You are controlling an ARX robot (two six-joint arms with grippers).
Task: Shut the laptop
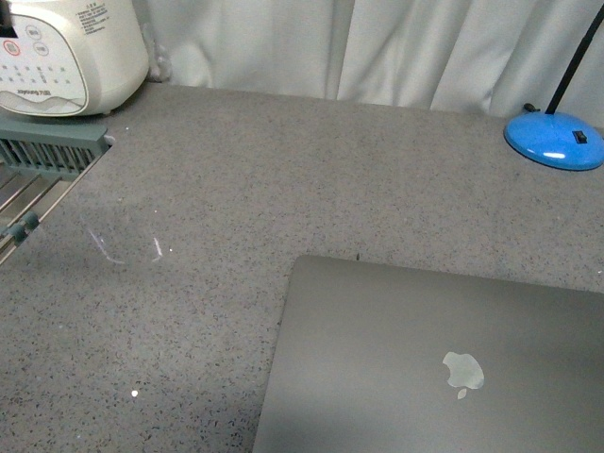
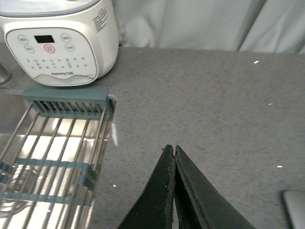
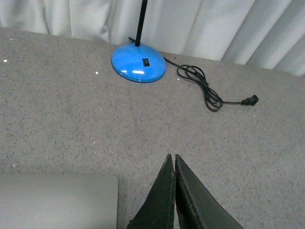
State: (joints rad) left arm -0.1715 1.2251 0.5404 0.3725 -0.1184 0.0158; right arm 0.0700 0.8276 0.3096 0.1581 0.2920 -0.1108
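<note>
The laptop [image 1: 415, 368] lies shut and flat on the grey speckled counter at the front right, its grey lid up with the silver apple logo [image 1: 462, 373] showing. A corner of it shows in the right wrist view [image 3: 57, 200] and a sliver in the left wrist view [image 2: 295, 207]. My left gripper [image 2: 174, 149] is shut and empty, above bare counter beside the sink rack. My right gripper [image 3: 171, 157] is shut and empty, above bare counter just past the laptop's corner. Neither arm shows in the front view.
A white rice cooker [image 1: 66, 52] stands at the back left, also in the left wrist view [image 2: 59, 40]. A sink with a grey rack [image 2: 52, 157] lies at the left. A blue lamp base [image 3: 138, 62] with a black cord [image 3: 207, 90] stands at the back right. White curtain [image 1: 377, 42] behind.
</note>
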